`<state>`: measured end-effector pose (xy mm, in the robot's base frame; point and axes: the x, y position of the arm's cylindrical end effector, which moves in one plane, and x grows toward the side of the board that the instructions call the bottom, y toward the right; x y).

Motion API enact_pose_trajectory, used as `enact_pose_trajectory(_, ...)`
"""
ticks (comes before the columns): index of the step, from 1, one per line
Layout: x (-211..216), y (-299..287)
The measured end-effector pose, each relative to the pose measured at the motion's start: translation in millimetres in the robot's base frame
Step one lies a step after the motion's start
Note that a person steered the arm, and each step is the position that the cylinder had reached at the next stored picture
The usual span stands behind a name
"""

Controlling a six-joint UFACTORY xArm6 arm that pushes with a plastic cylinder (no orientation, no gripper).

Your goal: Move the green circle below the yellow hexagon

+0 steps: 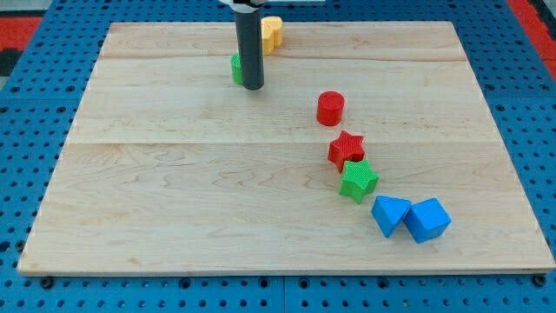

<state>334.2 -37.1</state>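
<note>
My tip [252,86] rests on the bench [174,191] directly against the green circle [235,68], which shows only as a sliver at the rod's left edge, the rest hidden behind the rod. The tool is a plain rod with nothing to part or clamp, so it simply presses sideways on the block. Taking the yellow hexagon [272,33] as landmark: it sits at the view's top, the green circle lies just down and to the view's left of it, near but seemingly not touching. The tip stands on the circle's right, which I judge wrong for nudging it rightward under the hexagon; it would likely need to come round to the circle's left. Well away from the hexagon, toward the view's bottom right, run a red cylinder [330,108], red star [346,149], green star [358,180] and two blue blocks [391,214] [427,218], clear of the work.
</note>
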Motion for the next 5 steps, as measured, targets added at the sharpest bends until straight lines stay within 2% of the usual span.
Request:
enact_pose_trajectory(1, 0, -7)
enact_pose_trajectory(3, 10, -61)
enact_pose_trajectory(4, 4, -44)
enact_pose_trajectory(5, -25, -5)
